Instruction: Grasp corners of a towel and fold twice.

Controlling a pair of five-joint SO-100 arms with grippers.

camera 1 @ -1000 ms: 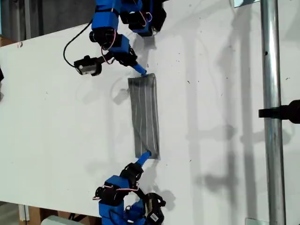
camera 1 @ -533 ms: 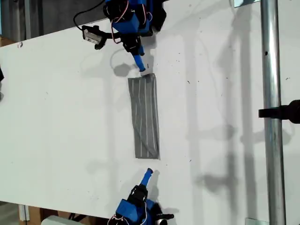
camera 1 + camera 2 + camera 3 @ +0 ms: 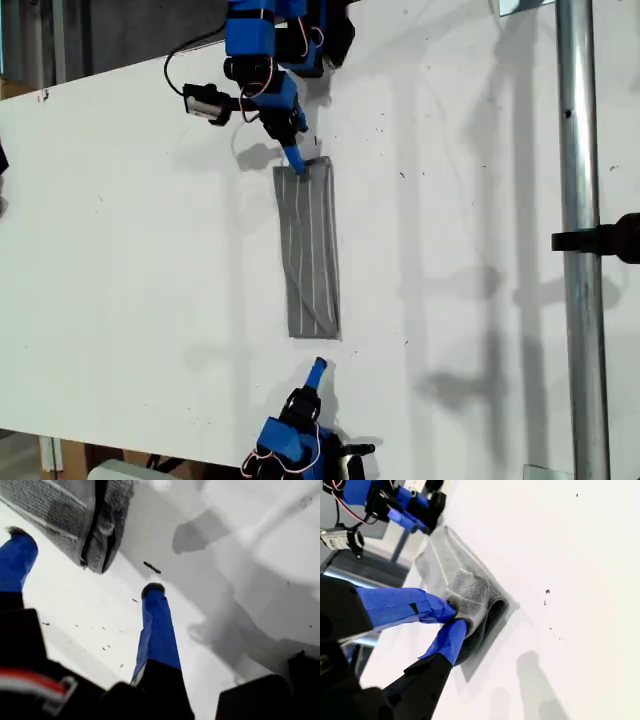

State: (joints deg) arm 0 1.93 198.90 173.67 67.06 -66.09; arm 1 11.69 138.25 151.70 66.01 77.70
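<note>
Towel: the grey striped towel [image 3: 310,250] lies flat on the white tabletop [image 3: 120,250] as a long narrow strip. It sits about the middle of the exterior view and runs from that view's top toward its bottom.

First claw: the first claw [image 3: 85,560] is spread wide with nothing between its blue fingers. One end of the towel lies just beyond the tips, apart from them, and its edge shows stacked layers.

Second claw: the second claw [image 3: 454,617] is nearly closed, just short of a corner [image 3: 470,587] of the towel. The cloth lies beyond its tips, untouched.

Arms in the exterior view: the upper arm [image 3: 262,70] has its tip on the strip's upper end. The lower arm [image 3: 290,440] points at the lower end from just beside it without touching. I cannot say for sure which of the two carries which wrist camera.

Done so far: judging by the narrow shape and the layered edge, the first fold looks finished.

Left to do: the second fold, bringing one short end over to the other, is not yet made. Neither end is pinched, so one end probably wants gripping, then carrying across.

Writing and labels: none that I can read on the cloth, the arms or the tabletop.

Surroundings: a metal pole [image 3: 580,240] stands at the exterior view's right, well apart from the towel.
</note>
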